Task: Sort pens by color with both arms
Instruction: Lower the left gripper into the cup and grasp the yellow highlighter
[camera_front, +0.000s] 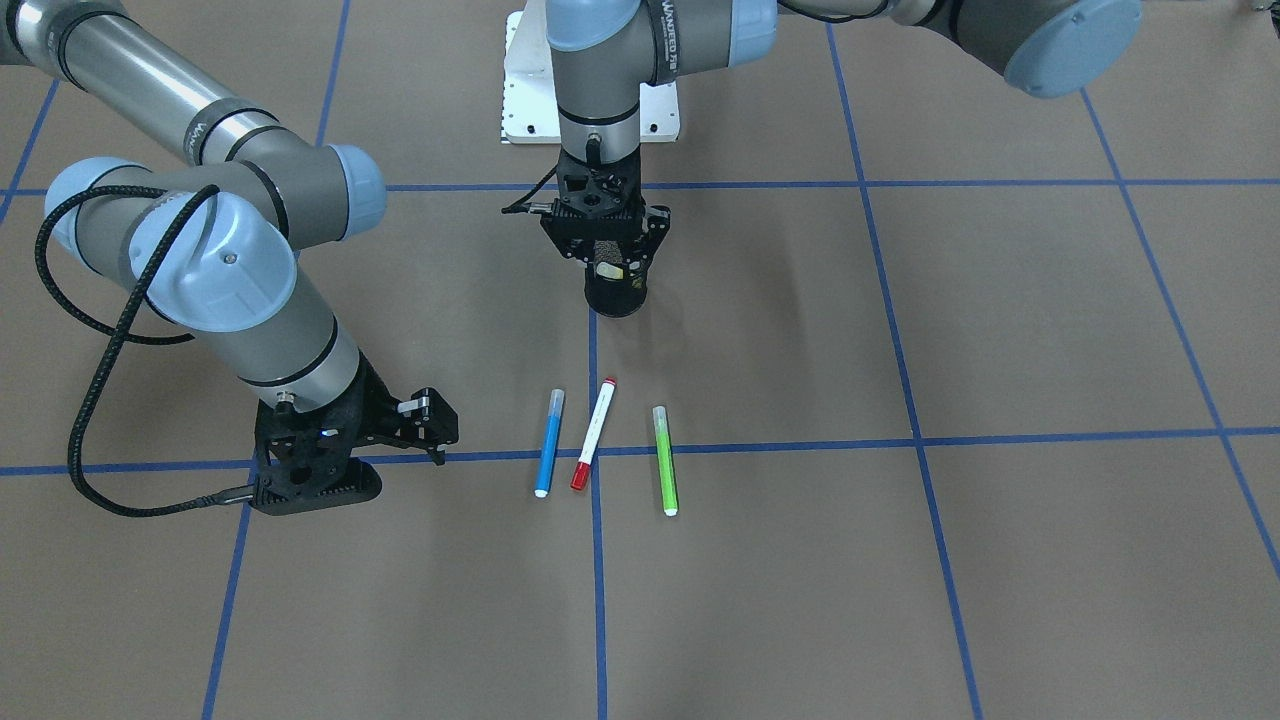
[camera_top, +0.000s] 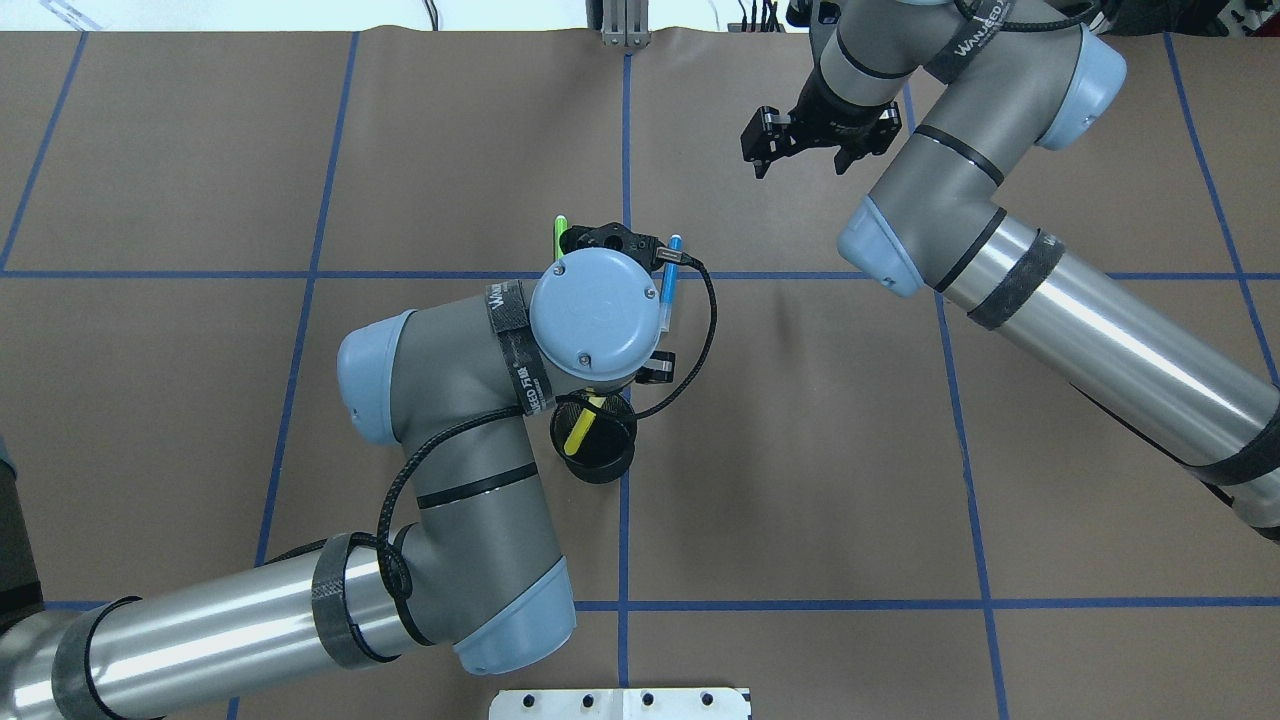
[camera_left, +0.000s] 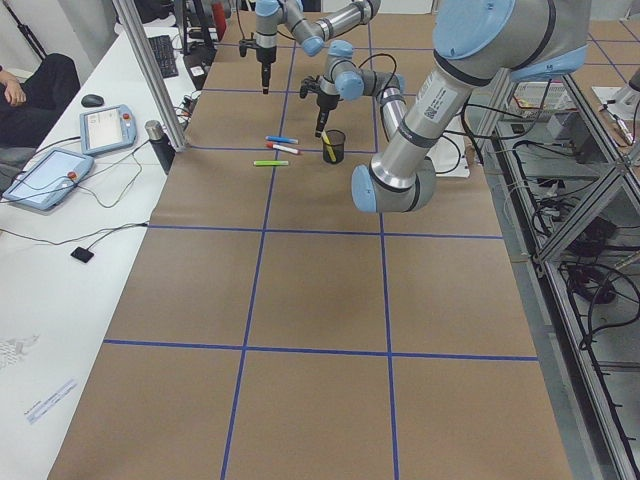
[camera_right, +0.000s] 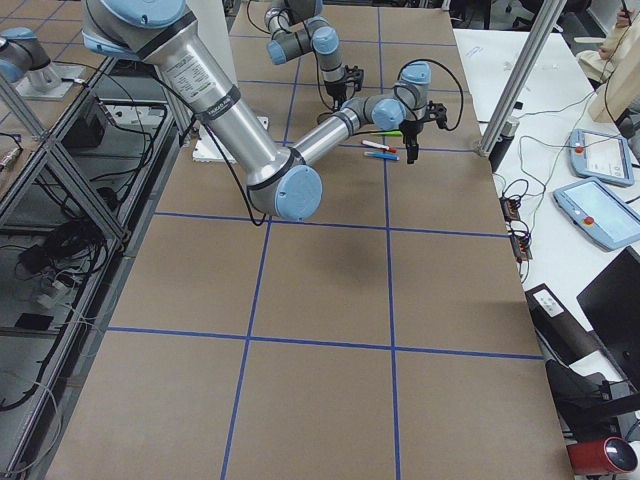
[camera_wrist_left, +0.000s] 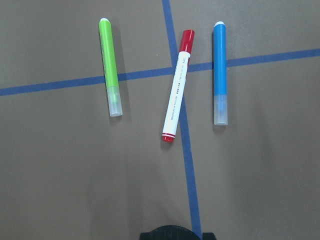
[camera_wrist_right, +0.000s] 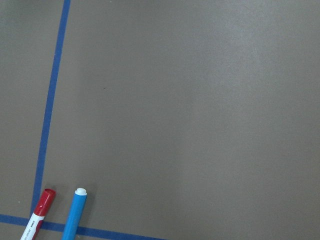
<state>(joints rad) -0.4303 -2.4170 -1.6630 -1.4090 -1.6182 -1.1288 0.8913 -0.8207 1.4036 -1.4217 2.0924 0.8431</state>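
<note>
The blue pen (camera_front: 549, 442), the white pen with red cap (camera_front: 594, 433) and the light green pen (camera_front: 664, 460) lie side by side on the brown table. They also show in the left wrist view: green (camera_wrist_left: 110, 67), red-capped (camera_wrist_left: 177, 85), blue (camera_wrist_left: 220, 72). The yellow pen (camera_top: 585, 428) stands tilted inside the black mesh cup (camera_front: 615, 298). My left gripper (camera_front: 608, 262) hangs right above the cup, its jaws partly open and closing. My right gripper (camera_top: 800, 168) is open and empty, low over the table beside the blue pen's side of the row.
The white base plate (camera_front: 590, 100) lies behind the cup. Blue tape lines (camera_front: 900, 440) cross the table. The right arm's black cable (camera_front: 90, 440) loops over the table. Tablets (camera_left: 45, 175) lie on the side bench.
</note>
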